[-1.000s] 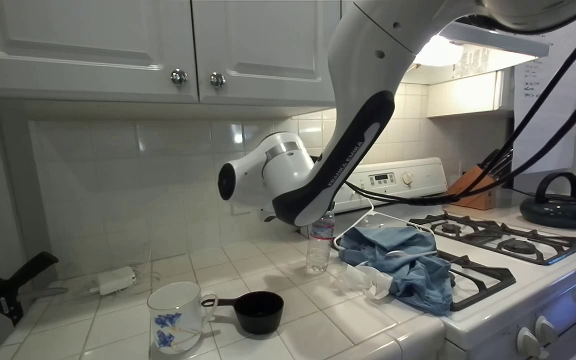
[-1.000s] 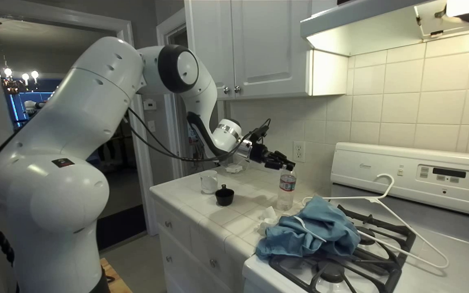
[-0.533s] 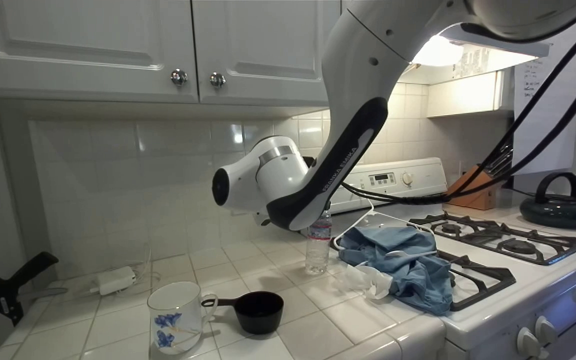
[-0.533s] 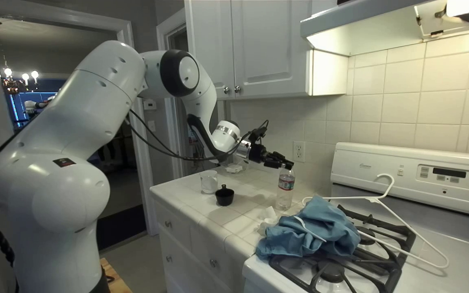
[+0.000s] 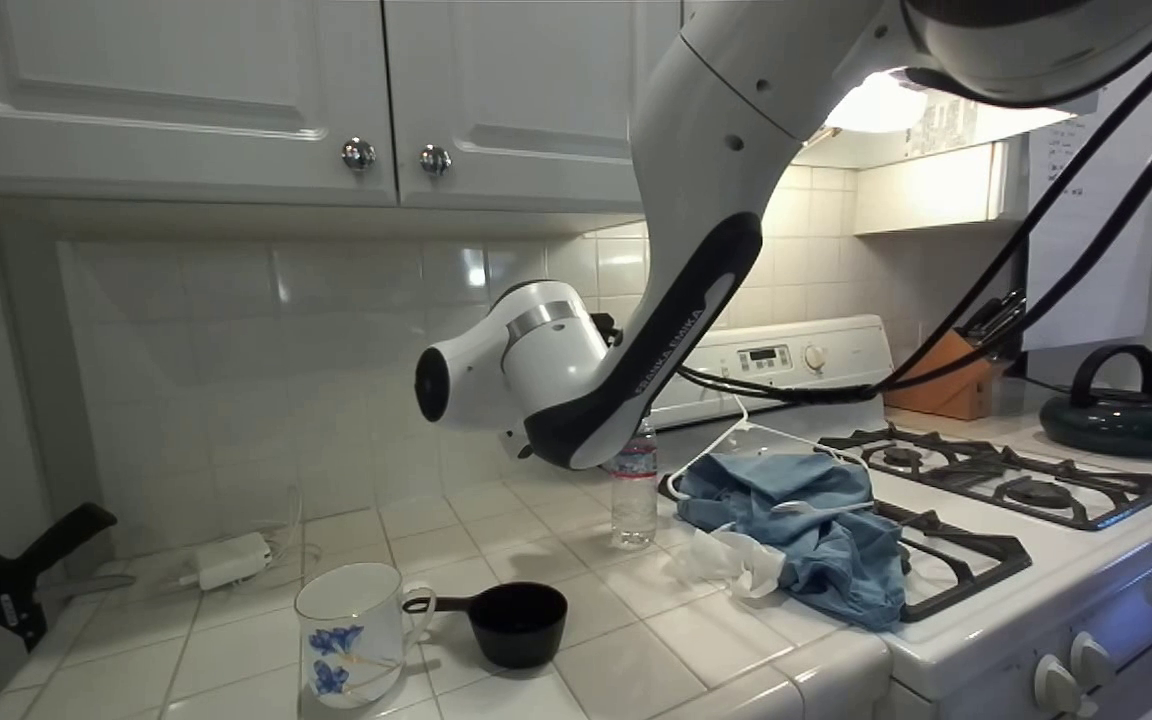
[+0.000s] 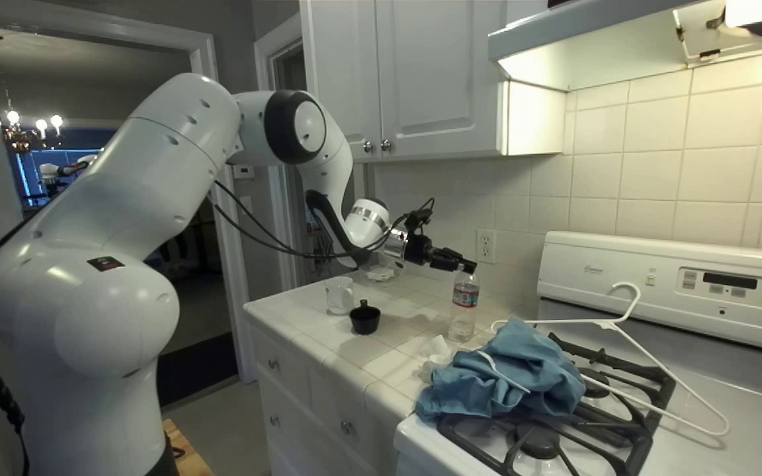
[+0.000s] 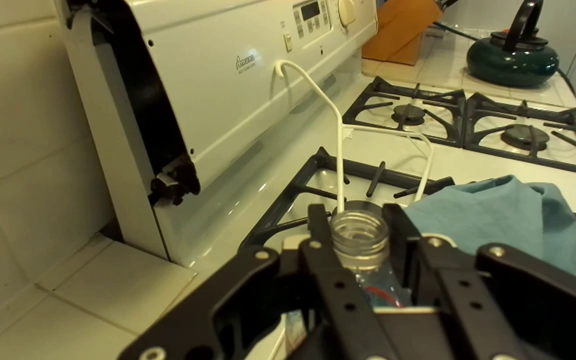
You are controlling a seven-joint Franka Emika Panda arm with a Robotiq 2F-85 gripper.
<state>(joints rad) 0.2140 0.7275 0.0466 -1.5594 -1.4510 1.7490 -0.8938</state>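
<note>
Bottle of clear plastic (image 6: 464, 305), uncapped, standing on the white-tiled bench (image 6: 315, 320), its neck apparently grasped between the black jaws. Probable step: gripping; the next move is letting go.

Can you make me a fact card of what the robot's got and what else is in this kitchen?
Held: clear plastic bottle with a red-and-blue label, no cap, about upright
Held by: black two-fingered gripper, closed on it near the top
Standing place: white tiled counter
Also there: white mug with blue flowers; small round black pan with a handle
Cooking place: white gas stove, a crumpled blue cloth and white hanger on it
Past the stove: round dark-green kettle; brown wooden knife block
</note>
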